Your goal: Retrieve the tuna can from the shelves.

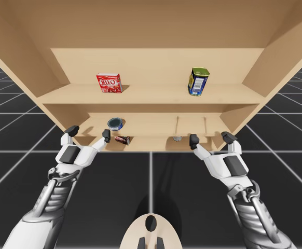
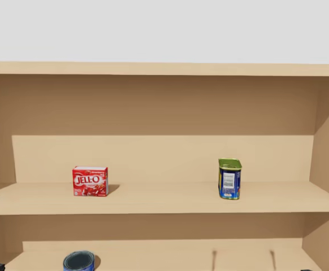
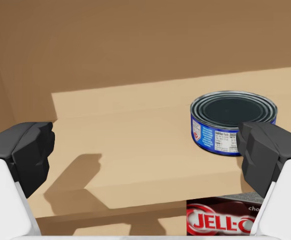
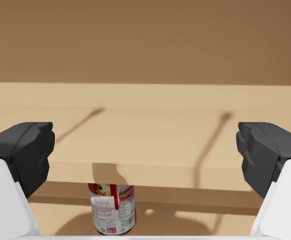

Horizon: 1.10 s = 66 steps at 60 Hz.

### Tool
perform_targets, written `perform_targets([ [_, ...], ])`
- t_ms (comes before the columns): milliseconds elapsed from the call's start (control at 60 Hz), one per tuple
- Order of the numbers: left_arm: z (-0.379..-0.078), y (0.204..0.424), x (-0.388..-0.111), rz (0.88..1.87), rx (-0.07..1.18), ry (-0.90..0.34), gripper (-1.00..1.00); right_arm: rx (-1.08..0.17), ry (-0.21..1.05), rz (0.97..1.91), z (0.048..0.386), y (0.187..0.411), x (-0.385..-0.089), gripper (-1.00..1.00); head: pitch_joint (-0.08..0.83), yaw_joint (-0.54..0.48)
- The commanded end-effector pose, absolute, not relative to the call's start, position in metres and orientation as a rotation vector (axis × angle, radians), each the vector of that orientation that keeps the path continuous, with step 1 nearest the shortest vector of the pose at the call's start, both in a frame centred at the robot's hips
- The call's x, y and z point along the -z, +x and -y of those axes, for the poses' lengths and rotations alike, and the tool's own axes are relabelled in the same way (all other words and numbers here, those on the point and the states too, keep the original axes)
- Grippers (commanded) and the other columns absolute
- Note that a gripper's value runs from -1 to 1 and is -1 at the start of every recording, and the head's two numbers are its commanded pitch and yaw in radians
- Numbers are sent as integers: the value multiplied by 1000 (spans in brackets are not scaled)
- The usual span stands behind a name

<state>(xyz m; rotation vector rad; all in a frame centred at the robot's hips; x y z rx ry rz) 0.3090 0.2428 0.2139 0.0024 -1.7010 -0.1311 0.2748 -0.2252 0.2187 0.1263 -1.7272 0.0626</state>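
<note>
The tuna can [image 1: 115, 123], short and blue with a dark top, stands on the middle shelf [image 1: 156, 123] toward its left. In the head view the tuna can [image 2: 79, 261] sits low on that shelf. My left gripper [image 1: 89, 132] is open at the shelf's front edge, slightly left of the can. In the left wrist view the tuna can [image 3: 233, 122] stands ahead of my left gripper [image 3: 143, 150], off toward one finger [image 3: 260, 150]. My right gripper [image 1: 211, 138] hangs open before the shelf's right half; in the right wrist view nothing lies between the fingers of my right gripper [image 4: 145, 150].
On the upper shelf [image 1: 151, 94] stand a red box [image 1: 109, 83] and a tall blue and yellow can [image 1: 198, 81]. The lowest shelf holds a dark red box [image 1: 122, 139] under the tuna can and a red and white can [image 4: 112, 207].
</note>
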Motion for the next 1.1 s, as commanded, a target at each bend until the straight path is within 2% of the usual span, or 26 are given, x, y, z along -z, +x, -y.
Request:
perform_targets([
  [17,-243,309,-214,1701,130,2,-1000,-37,147,1717,219,274,-216,-1000,8,-31],
  [200,-243,309,-214,1701,130,1,-1000,-46,159,1711,221,275,-218,-1000,55,-30],
  [317,-243,309,-214,1701,130,2,-1000,-47,152,1710,221,275,-217,-1000,136,-14],
  [533,-244,310,-213,1703,140,6,-1000,-47,147,1712,223,275,-217,-1000,267,60],
  [633,-244,310,-213,1704,145,7,-1000,-53,145,1708,223,276,-216,-1000,327,126],
  [833,-243,308,-214,1713,148,-1,-1000,-58,140,1702,222,276,-214,-1000,400,234],
  [1100,-229,296,-222,1718,138,-53,-1000,-58,136,1702,221,277,-214,-1000,434,253],
])
